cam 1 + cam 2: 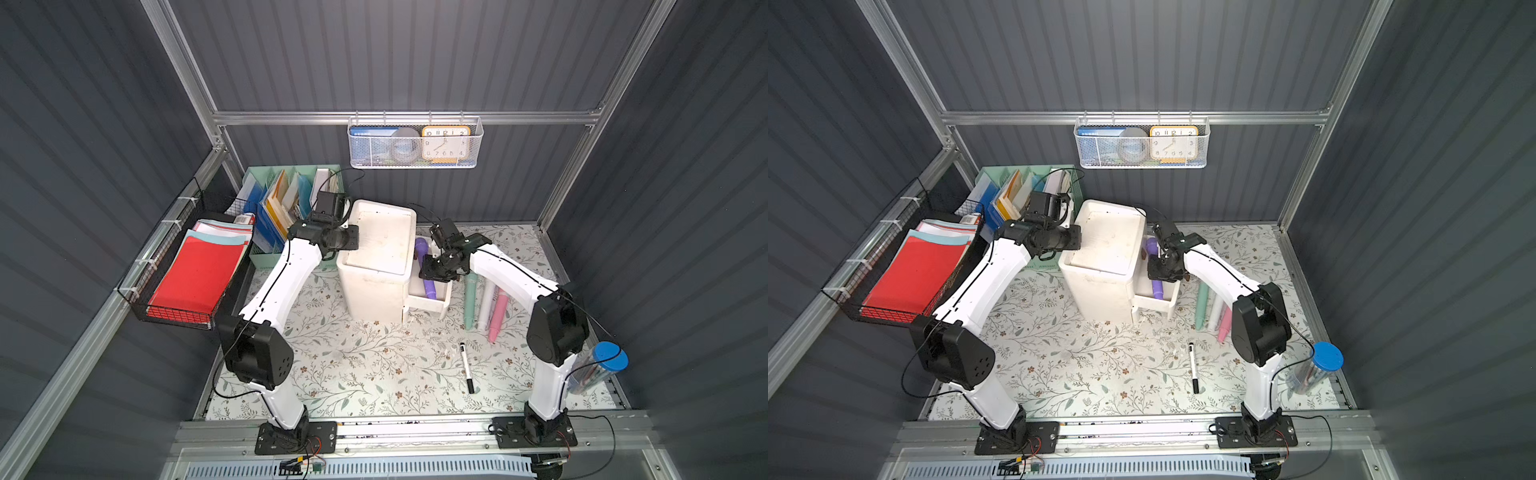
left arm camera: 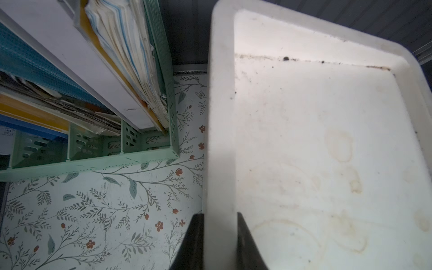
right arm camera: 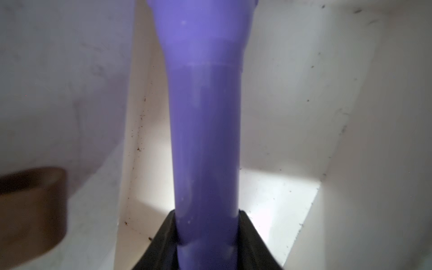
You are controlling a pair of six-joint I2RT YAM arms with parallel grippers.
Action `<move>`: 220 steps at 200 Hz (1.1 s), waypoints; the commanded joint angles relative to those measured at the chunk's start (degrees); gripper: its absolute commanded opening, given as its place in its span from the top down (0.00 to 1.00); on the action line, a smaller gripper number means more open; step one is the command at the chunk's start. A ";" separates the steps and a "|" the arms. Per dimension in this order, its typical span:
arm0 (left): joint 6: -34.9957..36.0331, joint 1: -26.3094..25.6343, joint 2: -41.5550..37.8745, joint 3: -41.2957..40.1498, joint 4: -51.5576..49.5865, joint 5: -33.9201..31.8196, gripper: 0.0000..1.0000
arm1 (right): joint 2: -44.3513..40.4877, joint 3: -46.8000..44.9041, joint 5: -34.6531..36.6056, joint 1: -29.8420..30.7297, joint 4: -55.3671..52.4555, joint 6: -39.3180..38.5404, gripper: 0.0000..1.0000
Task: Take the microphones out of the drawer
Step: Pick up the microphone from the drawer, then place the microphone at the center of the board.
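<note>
The right gripper (image 3: 208, 236) is closed part way around the purple microphone (image 1: 429, 286). Its two black fingers (image 3: 163, 243) press on the handle from both sides. The microphone is in the open drawer (image 1: 432, 307). Its fat end points to the back wall, and its thin end is near the front of the drawer. I cannot tell if it touches the drawer's floor. The drawer sticks out of the right side of the white box (image 1: 376, 249). The left gripper (image 2: 219, 243) is squeezed tight on the rim of the white box, with one finger outside and one inside. A black pen (image 1: 466, 368) lies on the desk (image 1: 353, 365), well apart from the drawer.
</note>
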 commanded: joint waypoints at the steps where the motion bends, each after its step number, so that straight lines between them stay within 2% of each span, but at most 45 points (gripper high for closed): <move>1: -7.63 -1.25 -0.96 -1.58 3.81 9.35 1.00 | -2.59 -0.57 3.88 -1.57 2.61 2.57 0.83; 136: -7.50 -1.25 0.28 0.38 3.37 9.11 1.00 | -11.11 -2.54 7.95 -4.29 2.89 2.06 0.85; 188: -7.54 -1.25 0.77 0.66 3.28 9.09 1.00 | -16.42 -7.05 9.95 -9.05 3.60 0.88 0.85; 220: -7.49 -1.23 1.20 1.44 3.04 8.92 1.00 | -20.55 -11.14 13.97 -11.88 2.76 -1.91 0.85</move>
